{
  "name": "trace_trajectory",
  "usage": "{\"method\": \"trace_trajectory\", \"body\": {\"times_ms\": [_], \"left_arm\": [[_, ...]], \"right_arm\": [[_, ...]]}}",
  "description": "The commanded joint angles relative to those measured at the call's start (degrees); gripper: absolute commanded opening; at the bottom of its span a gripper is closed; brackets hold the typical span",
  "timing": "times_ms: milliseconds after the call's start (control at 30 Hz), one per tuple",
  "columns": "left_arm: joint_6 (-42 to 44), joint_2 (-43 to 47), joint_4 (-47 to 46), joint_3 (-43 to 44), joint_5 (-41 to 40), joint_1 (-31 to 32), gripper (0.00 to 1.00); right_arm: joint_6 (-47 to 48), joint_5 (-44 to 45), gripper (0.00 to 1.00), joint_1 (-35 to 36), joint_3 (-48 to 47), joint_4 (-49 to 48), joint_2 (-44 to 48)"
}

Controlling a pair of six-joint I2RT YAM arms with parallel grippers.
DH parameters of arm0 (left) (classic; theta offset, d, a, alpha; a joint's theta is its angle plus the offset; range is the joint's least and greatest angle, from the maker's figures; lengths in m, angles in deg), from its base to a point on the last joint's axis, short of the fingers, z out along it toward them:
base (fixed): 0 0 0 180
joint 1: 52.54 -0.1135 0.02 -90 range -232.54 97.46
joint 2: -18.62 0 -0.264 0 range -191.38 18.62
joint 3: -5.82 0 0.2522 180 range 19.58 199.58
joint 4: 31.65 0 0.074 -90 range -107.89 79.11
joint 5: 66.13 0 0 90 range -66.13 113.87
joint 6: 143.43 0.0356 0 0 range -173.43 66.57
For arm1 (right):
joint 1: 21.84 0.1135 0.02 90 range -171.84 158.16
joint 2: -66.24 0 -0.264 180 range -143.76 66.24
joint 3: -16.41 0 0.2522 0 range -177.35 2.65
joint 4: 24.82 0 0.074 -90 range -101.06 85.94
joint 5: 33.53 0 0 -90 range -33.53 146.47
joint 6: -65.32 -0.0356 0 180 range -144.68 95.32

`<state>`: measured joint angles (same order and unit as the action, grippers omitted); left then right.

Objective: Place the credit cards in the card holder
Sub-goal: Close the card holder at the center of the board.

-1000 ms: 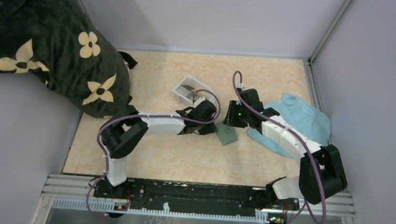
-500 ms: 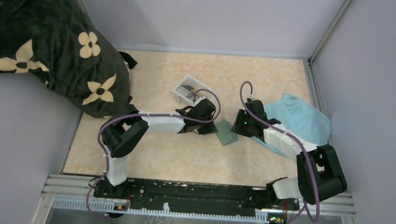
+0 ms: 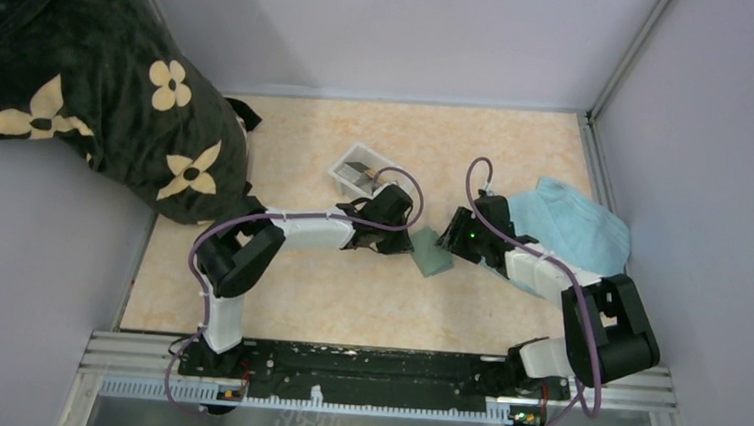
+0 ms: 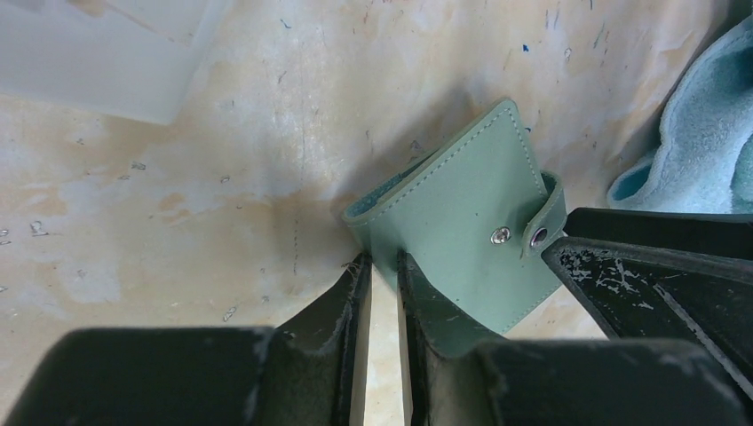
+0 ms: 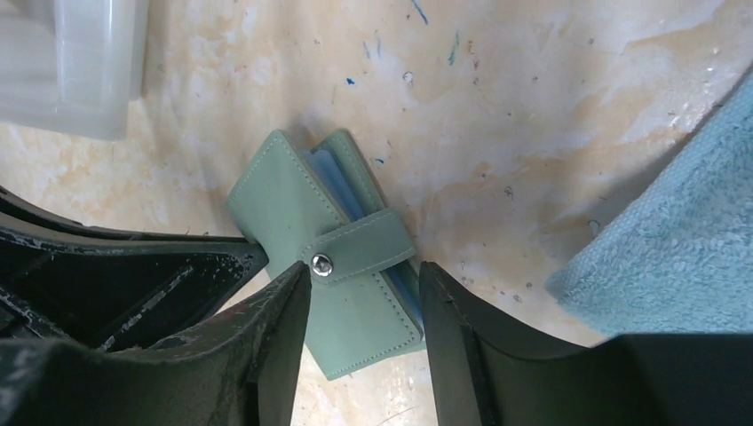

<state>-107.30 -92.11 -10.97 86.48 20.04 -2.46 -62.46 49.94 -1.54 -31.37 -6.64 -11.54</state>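
The card holder (image 3: 431, 254) is a grey-green folded wallet lying on the table between both grippers, with pale blue showing at its edge (image 5: 342, 182). My left gripper (image 3: 406, 240) reaches it from the left, its narrow jaws nipping the holder's near edge (image 4: 380, 262). My right gripper (image 3: 450, 244) is open, and its fingers straddle the strap and snap (image 5: 364, 277) without touching. In the left wrist view the strap end (image 4: 543, 222) lies beside a metal stud. The credit cards (image 3: 362, 176) show as small dark and orange bits inside the white tray.
The white plastic tray (image 3: 348, 160) stands just behind the left gripper. A light blue towel (image 3: 567, 226) lies crumpled to the right, under the right arm. A black flowered cloth (image 3: 82, 72) fills the far left corner. Grey walls enclose the table.
The right gripper has drawn back from behind the card holder, come down at its right edge, and opened wider. The left gripper and card holder have stayed put.
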Motion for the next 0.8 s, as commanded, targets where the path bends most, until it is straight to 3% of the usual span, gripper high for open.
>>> {"method": "trace_trajectory", "body": {"times_ms": [0, 567, 767], "left_arm": [[3.2, -3.3, 7.1, 0.5, -1.4, -0.8, 0.23], [5.4, -6.6, 10.7, 4.3, -0.9, -1.3, 0.23], [5.7, -6.5, 11.0, 4.9, -1.1, -1.4, 0.23]], "right_arm": [[-1.2, -1.4, 0.52, -1.7, 1.3, -5.6, 0.6], [-3.0, -8.2, 0.51, -5.4, 6.6, -15.5, -5.0], [-4.5, -8.8, 0.50, -5.4, 10.6, -16.7, -2.6]]}}
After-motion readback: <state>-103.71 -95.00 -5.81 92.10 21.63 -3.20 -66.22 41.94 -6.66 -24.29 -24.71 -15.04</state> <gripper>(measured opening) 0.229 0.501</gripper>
